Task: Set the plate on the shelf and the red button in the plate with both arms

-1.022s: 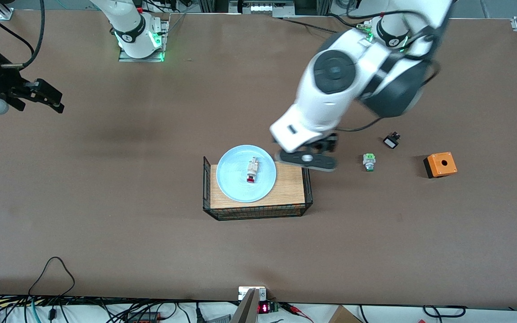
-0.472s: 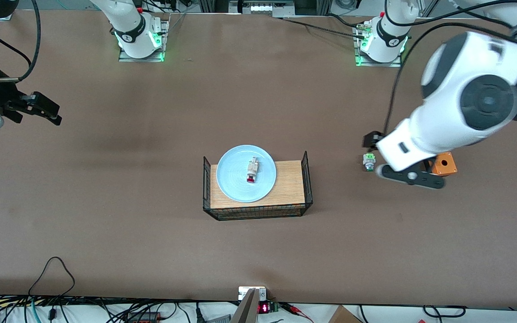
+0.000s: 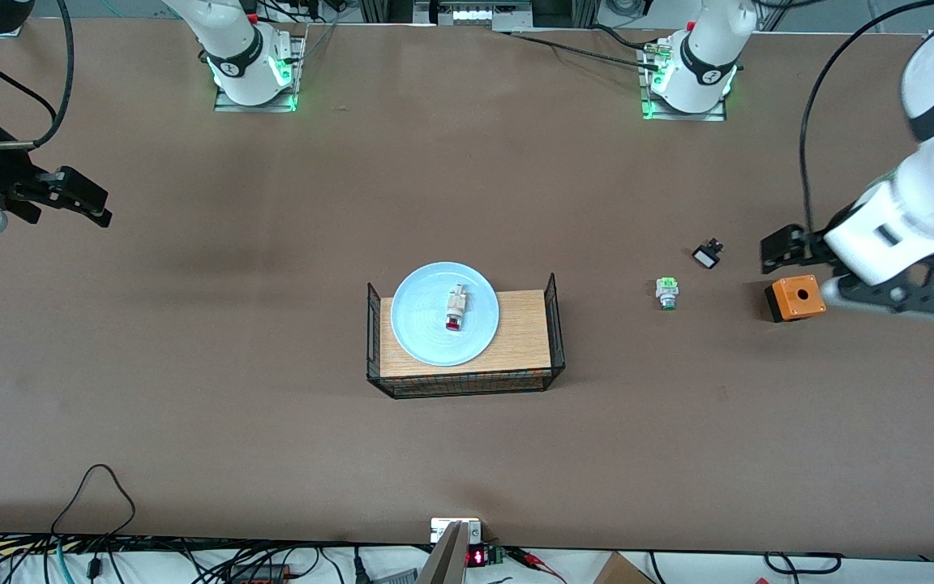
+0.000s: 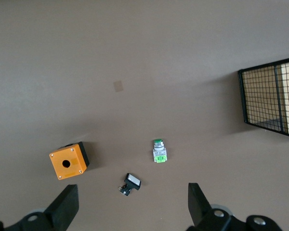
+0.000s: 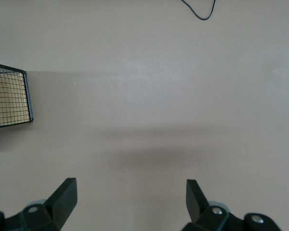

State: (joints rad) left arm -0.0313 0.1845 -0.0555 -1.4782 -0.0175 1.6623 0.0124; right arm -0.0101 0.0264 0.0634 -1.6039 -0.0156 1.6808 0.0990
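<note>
Left end effector now over worktop beyond orange box, fingers spread; right end effector spread, waiting; red button on plate.

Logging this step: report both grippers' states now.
Left gripper: open, empty, above the small orange box with a hole.
Right gripper: open, empty, waiting over bare brown table.

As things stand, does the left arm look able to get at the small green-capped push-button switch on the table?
Probably yes. The left gripper hangs open over the table beside the orange box, and the green-capped switch stands alone on bare tabletop with nothing over it.
</note>
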